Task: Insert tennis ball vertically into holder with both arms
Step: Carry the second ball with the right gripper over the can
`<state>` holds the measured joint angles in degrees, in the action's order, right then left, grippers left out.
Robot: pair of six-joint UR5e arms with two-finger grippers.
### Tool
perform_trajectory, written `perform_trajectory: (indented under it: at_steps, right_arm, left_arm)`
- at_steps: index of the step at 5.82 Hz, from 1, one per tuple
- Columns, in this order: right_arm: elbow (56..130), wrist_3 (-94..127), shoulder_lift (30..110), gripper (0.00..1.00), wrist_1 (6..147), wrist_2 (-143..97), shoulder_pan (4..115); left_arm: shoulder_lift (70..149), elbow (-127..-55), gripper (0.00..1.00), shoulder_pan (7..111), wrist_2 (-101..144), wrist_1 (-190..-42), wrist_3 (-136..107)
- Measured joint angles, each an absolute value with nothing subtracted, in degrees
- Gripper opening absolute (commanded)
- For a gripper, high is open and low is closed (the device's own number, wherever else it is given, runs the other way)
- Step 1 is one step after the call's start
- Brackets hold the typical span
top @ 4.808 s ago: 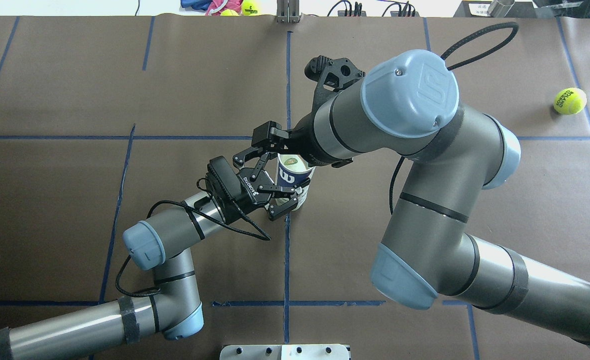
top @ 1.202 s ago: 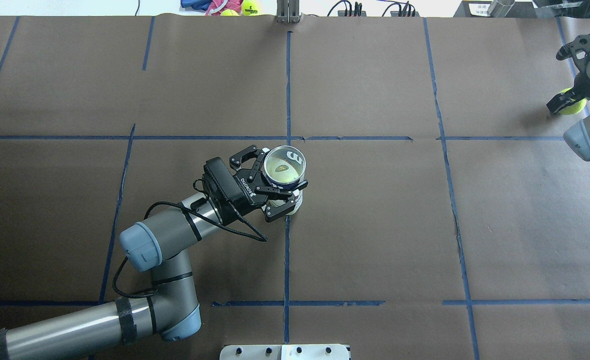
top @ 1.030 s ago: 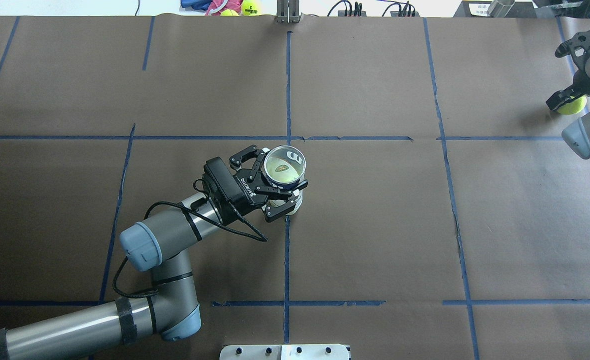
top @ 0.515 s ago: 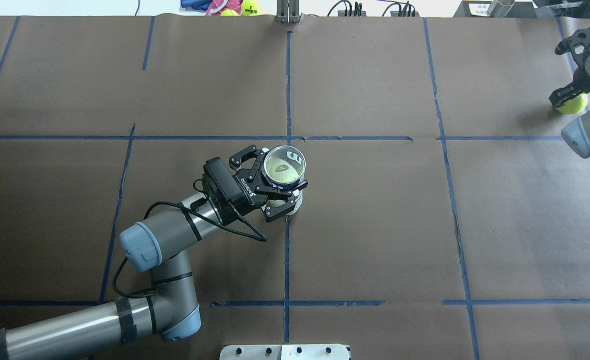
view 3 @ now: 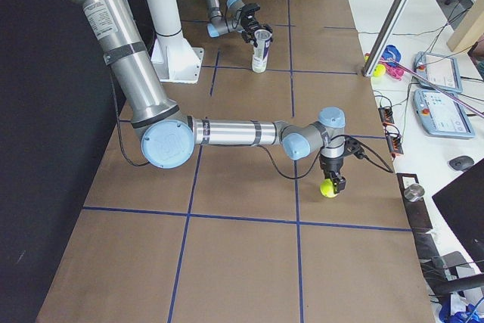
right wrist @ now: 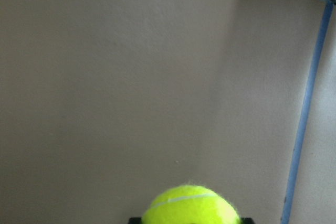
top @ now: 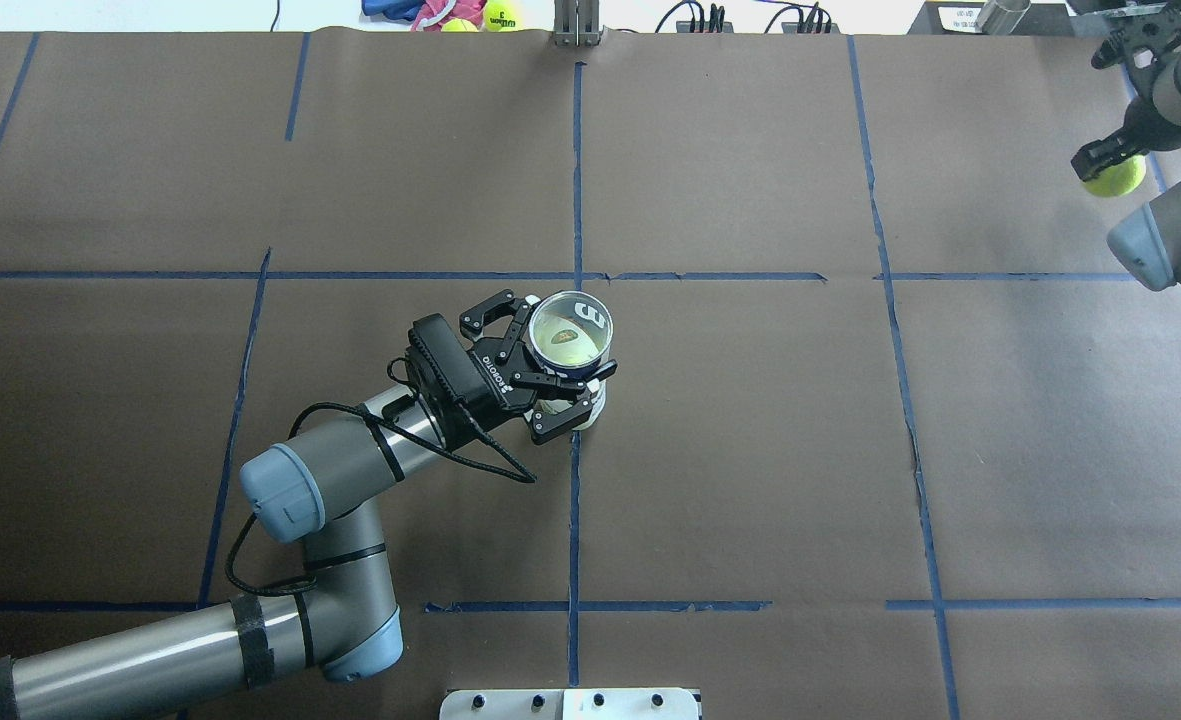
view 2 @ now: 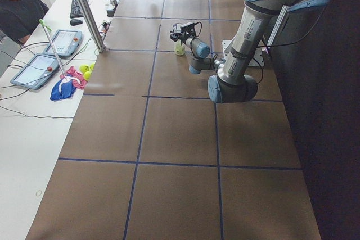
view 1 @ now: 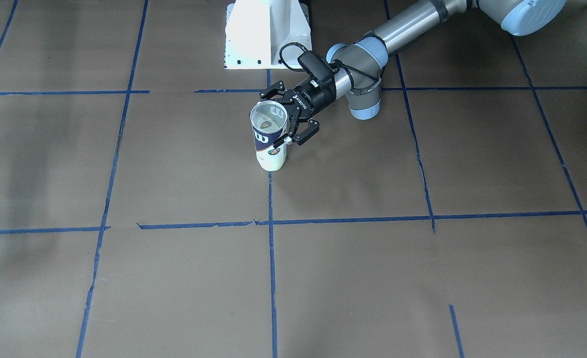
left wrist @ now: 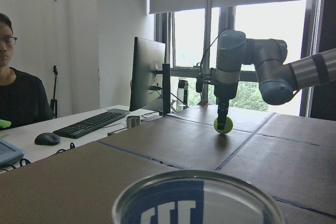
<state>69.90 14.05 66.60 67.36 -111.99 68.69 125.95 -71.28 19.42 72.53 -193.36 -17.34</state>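
Observation:
The holder (top: 572,336) is a clear can with a navy and white label. It stands upright mid-table with its top open, also in the front view (view 1: 269,141). A yellow-green ball shows inside it. My left gripper (top: 553,366) is shut on the holder's side just below the rim (view 1: 289,118). My right gripper (top: 1102,163) is at the far right, shut on the tennis ball (top: 1115,178). It holds the ball just above the table (view 3: 327,187). The ball also shows in the left wrist view (left wrist: 223,125) and in the right wrist view (right wrist: 191,207).
The white pedestal base (view 1: 266,35) stands at the robot's side of the table. Spare balls and a cloth (top: 455,14) lie beyond the far edge beside a metal post (top: 577,22). An operator (view 2: 19,7) sits at a desk with tablets past that edge.
My right arm left the holder, went to the far right, closed on the ball lying there and has lifted it in the last half second. My left gripper and the holder have not moved.

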Motion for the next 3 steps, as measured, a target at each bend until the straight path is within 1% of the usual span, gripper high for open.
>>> perform_trajectory:
  at_steps: [1, 3]
  right_arm:
    - [79.1, 21.2, 66.5, 0.00, 73.4, -115.4, 67.2]
    - [96.6, 48.5, 64.3, 0.00, 79.0, -122.0, 58.5]
  left_arm:
    - [126.0, -71.3, 0.92, 19.4, 72.5, -193.4, -17.4]
    - [126.1, -71.3, 0.92, 19.4, 72.5, -193.4, -17.4]
